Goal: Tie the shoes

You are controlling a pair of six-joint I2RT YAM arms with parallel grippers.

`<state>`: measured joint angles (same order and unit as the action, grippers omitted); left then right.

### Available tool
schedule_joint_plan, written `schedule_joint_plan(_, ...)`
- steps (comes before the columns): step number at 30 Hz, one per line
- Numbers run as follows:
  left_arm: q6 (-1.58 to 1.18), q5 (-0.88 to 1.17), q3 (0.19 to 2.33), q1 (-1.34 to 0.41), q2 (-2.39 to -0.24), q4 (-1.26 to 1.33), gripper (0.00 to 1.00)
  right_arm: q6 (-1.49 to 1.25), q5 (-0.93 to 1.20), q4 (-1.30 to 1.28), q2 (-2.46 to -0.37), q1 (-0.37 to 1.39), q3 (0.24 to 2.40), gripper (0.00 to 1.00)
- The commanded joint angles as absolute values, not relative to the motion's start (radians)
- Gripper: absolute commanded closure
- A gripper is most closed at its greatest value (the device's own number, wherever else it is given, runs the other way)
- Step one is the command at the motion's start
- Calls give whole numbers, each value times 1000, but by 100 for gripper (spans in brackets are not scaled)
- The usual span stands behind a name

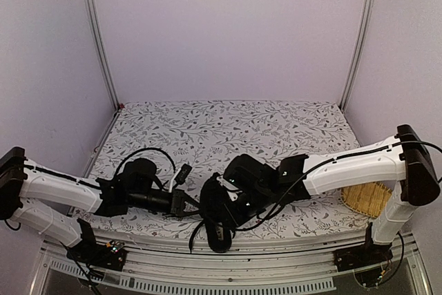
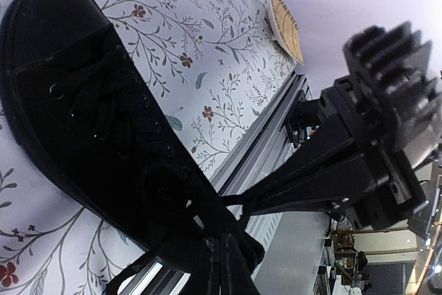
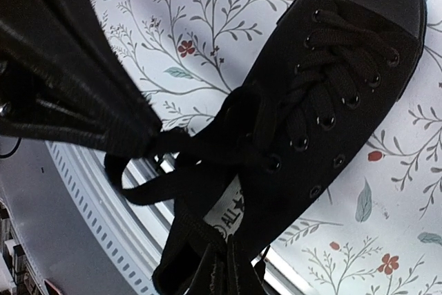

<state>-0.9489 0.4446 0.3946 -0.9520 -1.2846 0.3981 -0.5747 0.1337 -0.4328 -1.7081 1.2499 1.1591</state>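
The black shoe (image 3: 331,88) lies on the flowered cloth with its toe pointing away and its heel (image 1: 219,238) over the near table edge. A pale insole label (image 3: 231,217) shows inside. My left gripper (image 3: 148,139) is shut on a black lace, which runs from its tips to the eyelets. A loose lace loop (image 3: 135,184) hangs below the tips. My right gripper (image 2: 242,202) is also shut, with a lace strand at its tips. Seen from its own wrist, the right gripper (image 3: 228,245) sits over the heel collar. The left gripper (image 2: 218,240) lies beside the shoe's heel end.
A woven straw basket (image 1: 369,198) sits at the right of the cloth, by the right arm. The aluminium rail (image 2: 269,143) of the near table edge runs right under both grippers. Metal frame posts (image 1: 100,39) stand at the back corners.
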Motion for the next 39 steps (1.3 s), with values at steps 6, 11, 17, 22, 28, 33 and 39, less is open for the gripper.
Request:
schedule_joint_plan(6, -928, 463, 427, -939, -1299, 395, 100, -509, 93, -362, -1795, 1195, 1203, 98)
schedule_joint_plan(11, -918, 483, 414, -943, -1299, 408, 100, -522, 101, -330, -1811, 1184, 1201, 98)
schedule_joint_plan(17, -916, 489, 395, -968, -1311, 404, 100, -539, 149, -268, -1819, 1183, 1197, 98)
schedule_joint_plan(22, -908, 488, 404, -987, -1342, 376, 100, -558, 158, -236, -1819, 1183, 1173, 98)
schedule_joint_plan(28, -882, 492, 442, -1014, -1401, 319, 100, -564, 161, -225, -1828, 1183, 1163, 98)
schedule_joint_plan(33, -867, 470, 465, -1023, -1420, 256, 100, -568, 164, -221, -1829, 1183, 1147, 98)
schedule_joint_plan(39, -868, 406, 466, -1016, -1351, 202, 86, -572, 166, -213, -1815, 1183, 1125, 98)
